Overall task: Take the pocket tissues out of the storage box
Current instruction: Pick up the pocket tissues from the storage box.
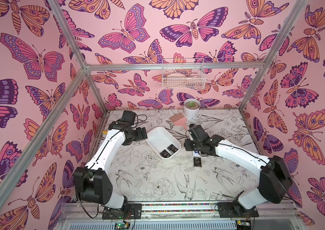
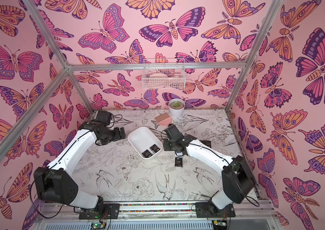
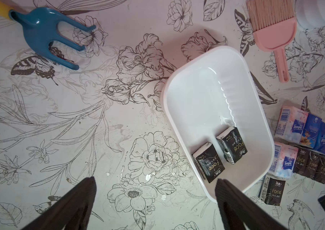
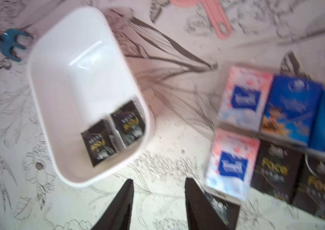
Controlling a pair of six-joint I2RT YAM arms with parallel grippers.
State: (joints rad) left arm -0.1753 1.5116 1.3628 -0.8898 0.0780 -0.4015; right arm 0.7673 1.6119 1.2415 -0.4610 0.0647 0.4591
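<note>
My left gripper (image 3: 155, 191) has its fingers (image 3: 235, 201) spread wide with nothing between them, one fingertip hanging over the near rim of the storage box (image 3: 179, 95). The box sits just ahead of those fingers, and two black pocket tissues (image 3: 220, 154) lie side by side in its near end, just beyond that fingertip. The far end of the box is bare white plastic.

My right gripper (image 4: 158, 186) shows a moderate gap between its fingers (image 4: 196, 201), and they hold nothing. The box lies ahead of them to one side, its rounded corner close to one fingertip. A lone black packet (image 4: 222, 208) lies on the table partly behind the other finger. Beyond that finger a cluster of removed packets (image 4: 273, 127), white-pink, blue and black, lies in rows on the table (image 4: 177, 127), touching one another.

A pink brush (image 3: 271, 31) and a blue fork tool (image 3: 46, 33) lie farther off.
</note>
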